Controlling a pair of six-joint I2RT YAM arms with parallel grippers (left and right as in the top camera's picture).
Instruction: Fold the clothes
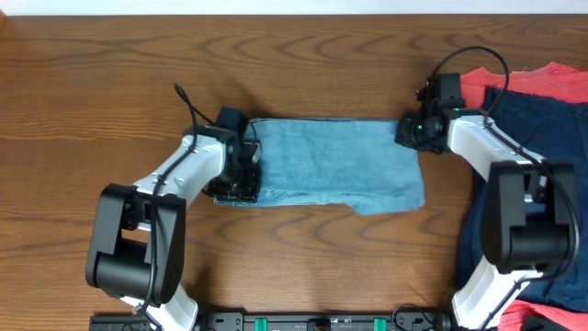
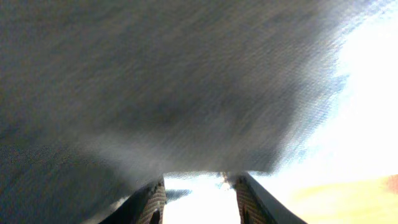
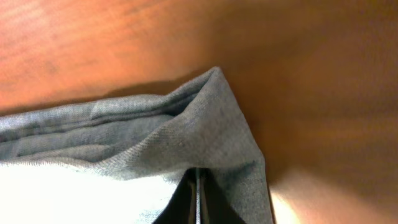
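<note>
**Overhead view.**
- Item: jeans [image 1: 335,165]. They were folded into one long strip across the middle of the frame, lying flat on the tabletop [image 1: 110,74]. The lower edge was ragged towards the lower right.
- Item: left tool [image 1: 243,176]. I had it set on the strip's left end.
- Item: right tool [image 1: 413,133]. It sat at the strip's upper right corner. I judged one tool per end was the arrangement for bringing end over end in the next fold.
- Item: dark navy garment [image 1: 528,124] over a red-orange garment [image 1: 560,81], heaped at the right edge of the frame just beside the right tool. There was little room on that side. Bare wood lay open above, below and left of the strip, so I reckoned any carry should run leftward along the strip.

**Left wrist view.**
- Blurred denim filled nearly the whole frame. Two fingers [image 2: 151,202] stood apart at the bottom, with a bright gap between them.
- Their tips were lost against the cloth, so I could not tell whether they clamped it.

**Right wrist view.**
- The fingers were pressed together at the bottom centre, pinching the jeans' corner.
- The layered hem rose to a peak at mid-frame, with open wood beyond it.
</note>
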